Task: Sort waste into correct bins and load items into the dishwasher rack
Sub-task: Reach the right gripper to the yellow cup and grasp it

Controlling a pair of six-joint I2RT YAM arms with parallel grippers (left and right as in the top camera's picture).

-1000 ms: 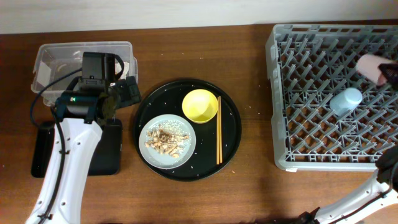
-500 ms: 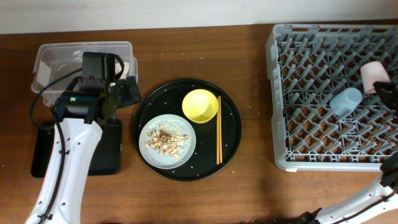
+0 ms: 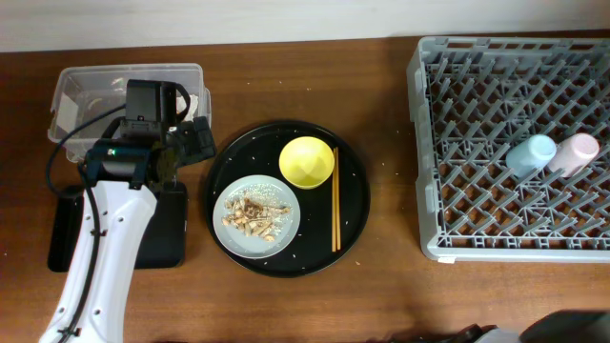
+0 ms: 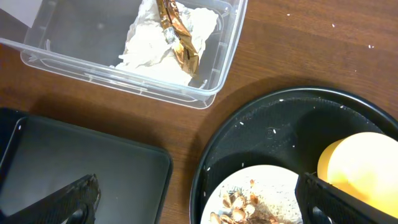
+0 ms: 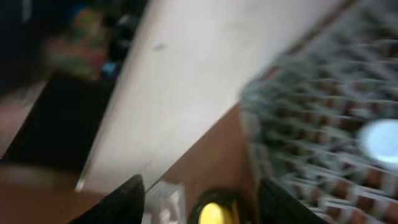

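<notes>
left gripper (image 4: pixel 199 208) hung spread and empty by the clear tub (image 3: pixel 59 105) at the far left corner. right gripper (image 5: pixel 202 202), blurred, looked spread too. pink cup (image 3: pixel 575 152) and light-blue cup (image 3: pixel 530 152) lay touching in the rack (image 3: pixel 477 95) at the right edge.

No legible text, brand or number in any of my views. White label (image 4: pixel 15 6) on the clear tub (image 4: pixel 124 83): cut off at frame corner, reads blank. Gold wrapper (image 4: pixel 177 37) inside: no print I can resolve. Right wrist view too blurred to read.
</notes>
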